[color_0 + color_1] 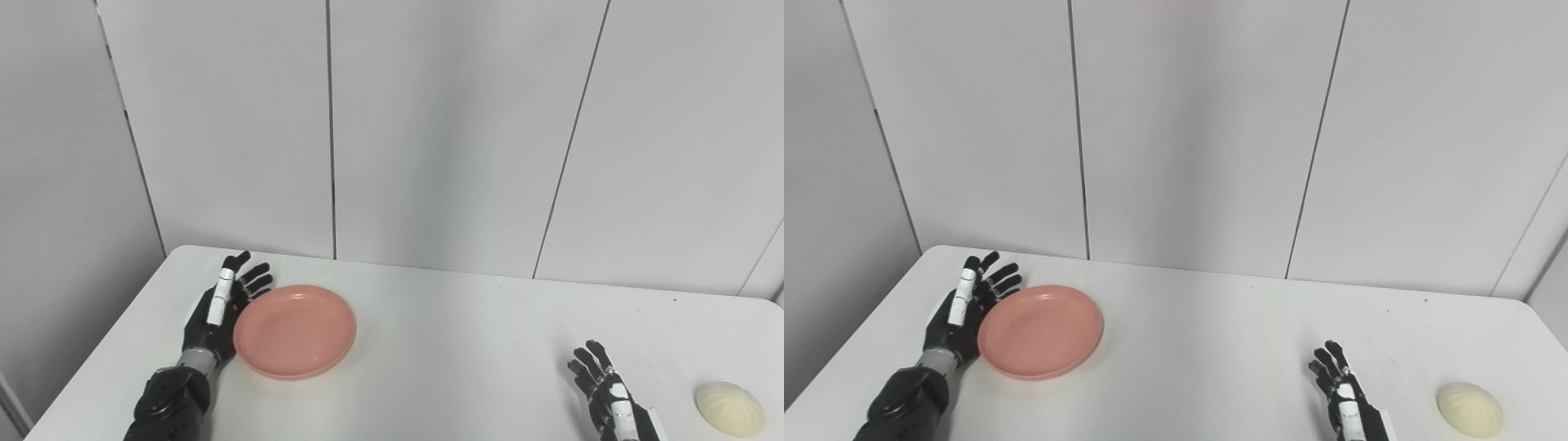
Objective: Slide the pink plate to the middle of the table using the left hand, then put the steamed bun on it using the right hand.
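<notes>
The plate [294,331] is pink and sits on the left part of the table [441,343], not in the middle. So the first job does not look done. Nothing is in the plate. It is bare inside.

The left hand [222,312] is right beside the plate's left edge, with its fingers [257,278] straight and spread. It holds nothing. It looks like it touches the rim, but I cannot be sure. I think it is set to push the plate toward the middle.

The bun [729,408] is pale and round. It lies on the table far to the right, near the front edge, well apart from the plate. Nobody has picked it up.

The right hand [606,392] is near the bun, on its left side, not touching it. Its fingers are loose and apart, and it holds nothing. It seems to wait.

Both jobs are left to do: slide the plate, then put the bun on it.
</notes>
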